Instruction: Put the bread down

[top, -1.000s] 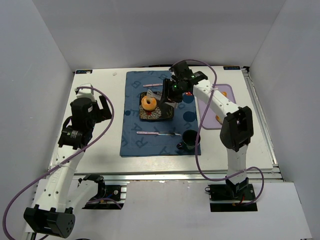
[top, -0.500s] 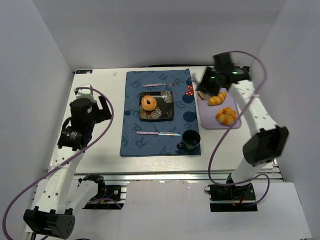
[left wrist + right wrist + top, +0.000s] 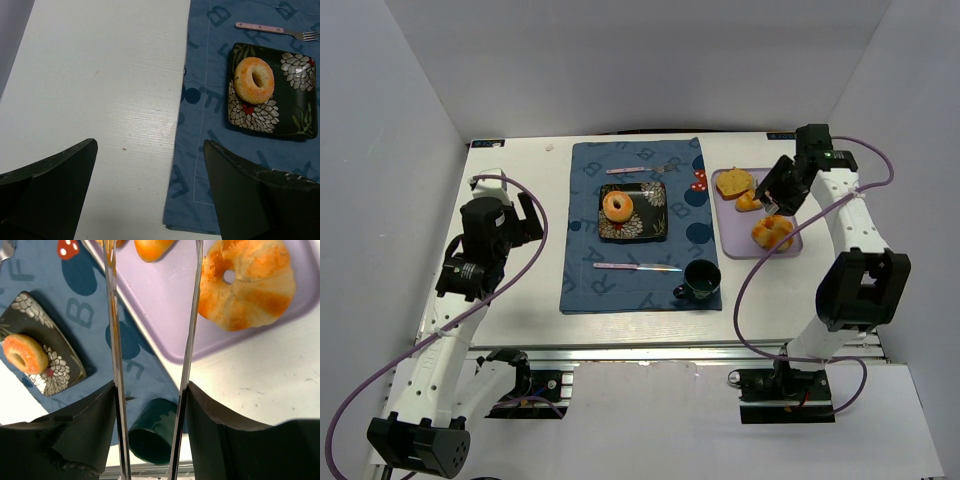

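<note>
The ring of bread [image 3: 617, 206] lies flat on the dark flowered plate [image 3: 652, 224], toward its left side, in the middle of the blue mat [image 3: 582, 270]. Judged from that, this piece is already placed.

The risk from here would be in fetching a second piece. The right hand [image 3: 152, 300], blades parted wide and holding nothing, hangs over the purple tray [image 3: 160, 335]. The round roll [image 3: 246, 284] sits outside its right blade, so closing here would catch air or shove the roll against the rim. How high the hand hangs I can't tell.

The ring is well apart from that hand, across the mat to its left. The left hand [image 3: 150, 145], also spread and empty, hovers over the table [image 3: 100, 75] beside the mat, with the ring ahead and to its right.
</note>
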`<state>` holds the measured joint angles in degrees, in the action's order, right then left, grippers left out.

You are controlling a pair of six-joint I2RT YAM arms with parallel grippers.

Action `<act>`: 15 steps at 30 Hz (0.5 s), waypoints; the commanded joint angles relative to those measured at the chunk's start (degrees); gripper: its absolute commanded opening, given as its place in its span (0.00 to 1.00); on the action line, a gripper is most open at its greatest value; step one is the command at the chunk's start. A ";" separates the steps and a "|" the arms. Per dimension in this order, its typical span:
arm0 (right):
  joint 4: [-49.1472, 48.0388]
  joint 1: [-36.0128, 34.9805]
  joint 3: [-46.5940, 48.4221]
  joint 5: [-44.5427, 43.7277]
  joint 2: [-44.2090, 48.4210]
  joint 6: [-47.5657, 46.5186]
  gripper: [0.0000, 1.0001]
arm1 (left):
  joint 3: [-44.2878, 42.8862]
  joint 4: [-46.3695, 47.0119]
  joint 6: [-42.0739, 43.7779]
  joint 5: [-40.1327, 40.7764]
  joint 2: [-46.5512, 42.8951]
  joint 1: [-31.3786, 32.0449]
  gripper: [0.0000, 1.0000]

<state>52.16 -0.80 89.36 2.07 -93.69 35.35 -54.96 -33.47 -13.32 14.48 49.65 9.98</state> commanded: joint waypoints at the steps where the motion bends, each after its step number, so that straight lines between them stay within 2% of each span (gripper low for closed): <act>1: -2.94 0.10 1.78 1.45 -2.10 1.03 0.60 | -0.06 -0.71 0.40 -0.07 -0.78 0.31 0.98; 12: -5.05 1.05 3.19 -0.13 -9.14 0.59 0.60 | -0.41 -1.16 0.75 0.72 0.01 0.31 0.98; 15: -5.49 1.94 3.10 0.22 -10.11 0.68 0.57 | -0.32 -1.16 0.84 0.81 0.19 0.31 0.98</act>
<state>48.80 -0.16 90.21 2.35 -103.57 35.70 -54.96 -33.67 -13.02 14.55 50.00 9.98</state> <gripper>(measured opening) 0.583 0.983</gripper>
